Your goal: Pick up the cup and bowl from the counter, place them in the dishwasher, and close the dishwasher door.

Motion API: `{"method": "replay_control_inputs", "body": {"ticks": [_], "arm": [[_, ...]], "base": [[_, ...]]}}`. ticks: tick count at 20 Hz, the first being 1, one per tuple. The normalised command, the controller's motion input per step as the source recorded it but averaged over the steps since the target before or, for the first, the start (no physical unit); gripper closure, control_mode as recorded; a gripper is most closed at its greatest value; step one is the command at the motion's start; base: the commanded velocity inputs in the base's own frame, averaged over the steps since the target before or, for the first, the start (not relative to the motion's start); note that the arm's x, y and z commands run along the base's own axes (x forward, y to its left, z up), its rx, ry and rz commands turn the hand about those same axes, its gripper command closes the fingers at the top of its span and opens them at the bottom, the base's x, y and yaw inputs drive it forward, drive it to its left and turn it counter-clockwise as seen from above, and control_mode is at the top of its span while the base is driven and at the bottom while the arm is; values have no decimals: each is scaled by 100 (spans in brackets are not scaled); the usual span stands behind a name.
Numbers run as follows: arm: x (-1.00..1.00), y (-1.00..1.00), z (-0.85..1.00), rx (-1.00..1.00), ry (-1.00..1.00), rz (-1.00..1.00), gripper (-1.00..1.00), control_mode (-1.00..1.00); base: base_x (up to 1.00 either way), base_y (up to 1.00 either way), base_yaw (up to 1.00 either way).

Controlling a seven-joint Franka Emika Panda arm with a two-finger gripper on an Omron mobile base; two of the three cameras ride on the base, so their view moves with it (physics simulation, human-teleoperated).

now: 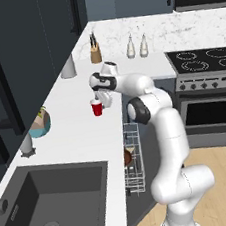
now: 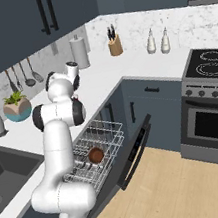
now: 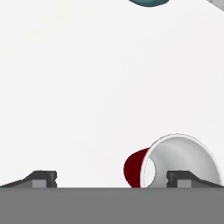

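Note:
The red cup [image 1: 97, 107] stands upright on the white counter [image 1: 72, 135], close to its front edge. My gripper [image 1: 102, 101] hovers just above and beside it, open and holding nothing. In the hand view the cup [image 3: 175, 162] shows its white inside next to the right fingertip [image 3: 183, 178], off centre from the gripper [image 3: 113, 179]. The dark reddish-brown bowl [image 2: 96, 155] sits in the white wire rack [image 2: 98, 138] pulled out of the dishwasher. The dishwasher door [image 2: 136, 149] hangs open, tilted downward. The bowl [image 1: 127, 157] also appears in the rack below the counter edge.
A teal plant pot [image 1: 40, 123] stands left of the cup by the wall. The dark sink [image 1: 51, 204] lies nearer the camera. A grey canister [image 1: 68, 65], knife block [image 1: 95, 51] and two bottles [image 1: 136, 46] line the back. The stove [image 1: 204, 62] is at right.

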Motion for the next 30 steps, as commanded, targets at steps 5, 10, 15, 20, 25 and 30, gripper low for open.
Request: {"method": "replay_control_inputs", "body": {"ticks": [5, 10, 15, 20, 25, 30], "arm": [[18, 0, 0, -1, 0, 0, -100, -100], [4, 0, -10, -1, 0, 0, -100, -100], [18, 0, -9, 0, 0, 0, -100, -100], [22, 0, -17, -1, 0, 0, -100, -100], [25, 0, -19, -2, 0, 0, -100, -100], [9, 0, -11, -1, 1, 0, 100, -100]], "base": [[0, 0, 0], [0, 0, 0], [0, 0, 0], [0, 0, 0], [0, 0, 0], [0, 0, 0]]}}
